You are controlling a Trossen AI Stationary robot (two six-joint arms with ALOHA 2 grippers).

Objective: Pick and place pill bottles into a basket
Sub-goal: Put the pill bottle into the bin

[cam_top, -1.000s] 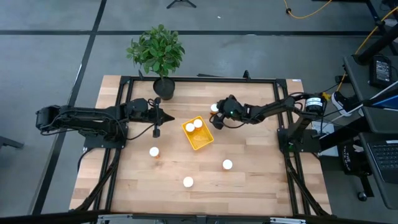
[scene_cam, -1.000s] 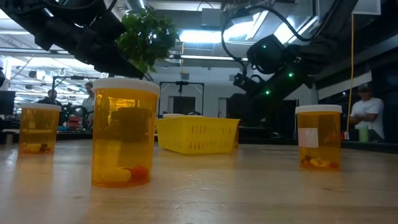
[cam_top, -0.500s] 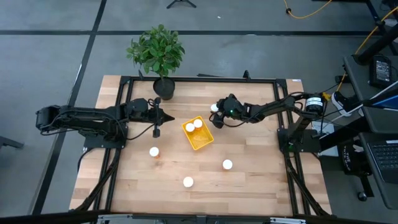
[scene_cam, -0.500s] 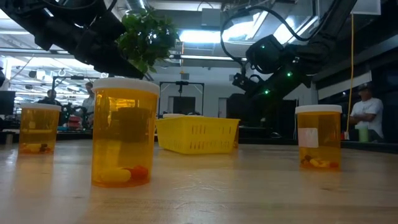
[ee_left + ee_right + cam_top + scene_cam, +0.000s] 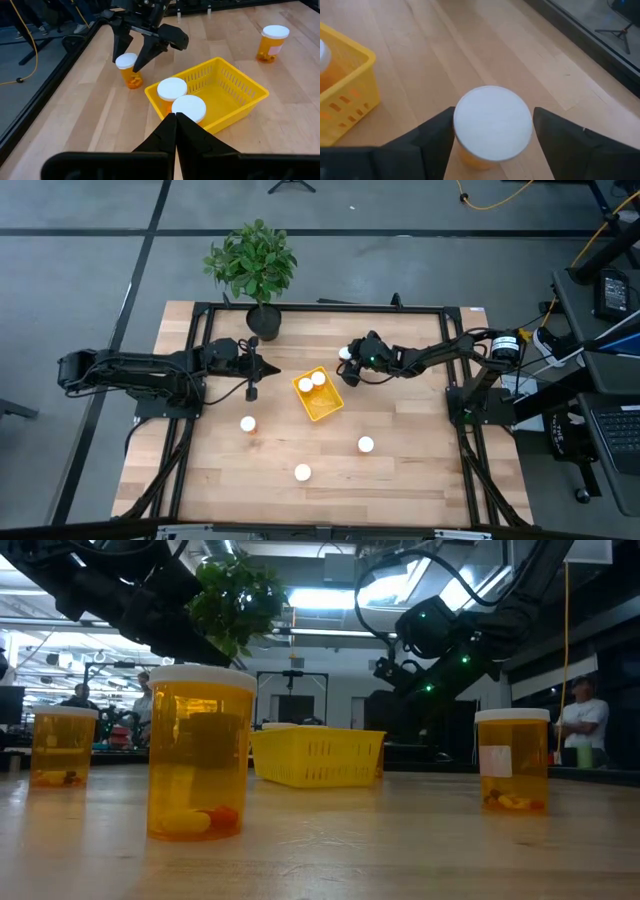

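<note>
The right gripper [image 5: 492, 131] straddles a pill bottle [image 5: 492, 125] near the counter's far edge, beside the basket [image 5: 319, 396], fingers apart, not yet clamped. Next move: close, lift, carry over. The left gripper [image 5: 175, 131], fingers together, waits.

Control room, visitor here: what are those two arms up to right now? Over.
Right gripper open, fingers either side of an orange white-capped pill bottle on the table. Left gripper shut, waiting beside the yellow basket, two bottles inside. Nothing blocking.
</note>
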